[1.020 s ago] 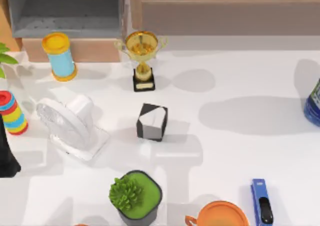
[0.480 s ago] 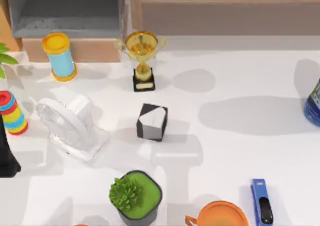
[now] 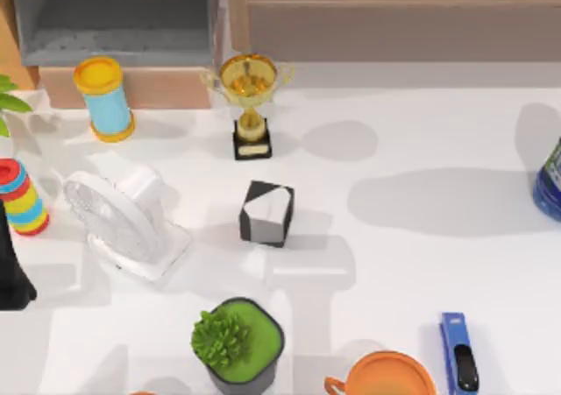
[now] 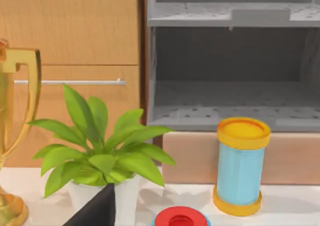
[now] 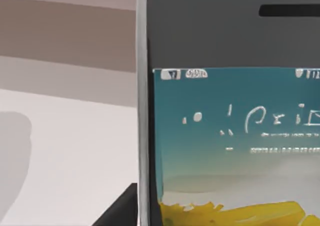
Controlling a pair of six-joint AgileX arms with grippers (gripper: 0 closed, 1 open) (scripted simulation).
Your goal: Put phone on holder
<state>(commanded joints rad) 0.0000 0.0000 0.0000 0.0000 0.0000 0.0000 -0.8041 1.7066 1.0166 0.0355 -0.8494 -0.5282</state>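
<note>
The white table [image 3: 421, 264] carries, around the black-and-white holder block [image 3: 266, 212] near its middle, a white fan [image 3: 123, 220] to the block's left, a gold trophy [image 3: 250, 102] behind it, a potted green plant [image 3: 238, 342] in front and a blue stapler-like bar [image 3: 458, 353] front-right. The phone [image 5: 230, 116] stands close before the right wrist camera, screen lit. Whether either pincer is open or gripping, I cannot tell.
</note>
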